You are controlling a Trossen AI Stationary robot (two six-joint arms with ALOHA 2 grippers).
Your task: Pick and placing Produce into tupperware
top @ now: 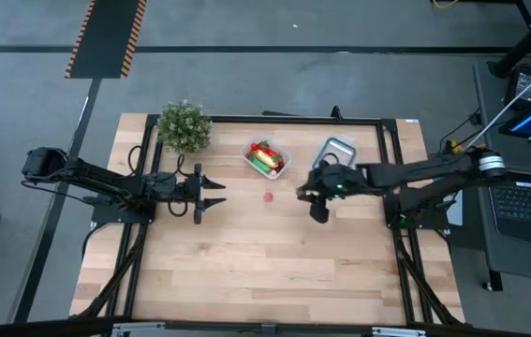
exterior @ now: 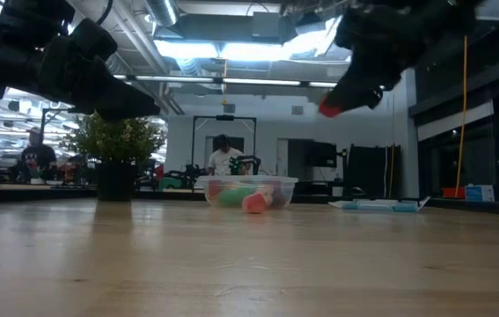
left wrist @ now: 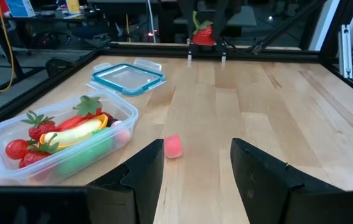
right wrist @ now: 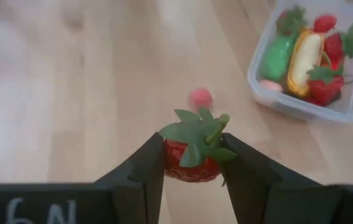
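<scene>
Overhead, wooden table [top: 265,262], potted plant [top: 184,125] at far edge. Then tupperware [top: 267,158] filled with produce [left wrist: 70,134], beside blue-rimmed lid [top: 334,152]. Left gripper [top: 216,193] spread, empty. Right gripper [right wrist: 192,168] pinching strawberry [right wrist: 195,155] above table. Loose pink piece [top: 269,197] between grippers.

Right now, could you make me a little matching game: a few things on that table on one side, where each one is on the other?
Things:
1. strawberry
2. banana
3. small pink piece
4. blue-rimmed lid

Places:
A. lying loose on the bare wood
B. clamped in the right hand, off the table
C. inside the tupperware
D. flat on the table beside the tupperware

Pairs: 1-B, 2-C, 3-A, 4-D
</scene>
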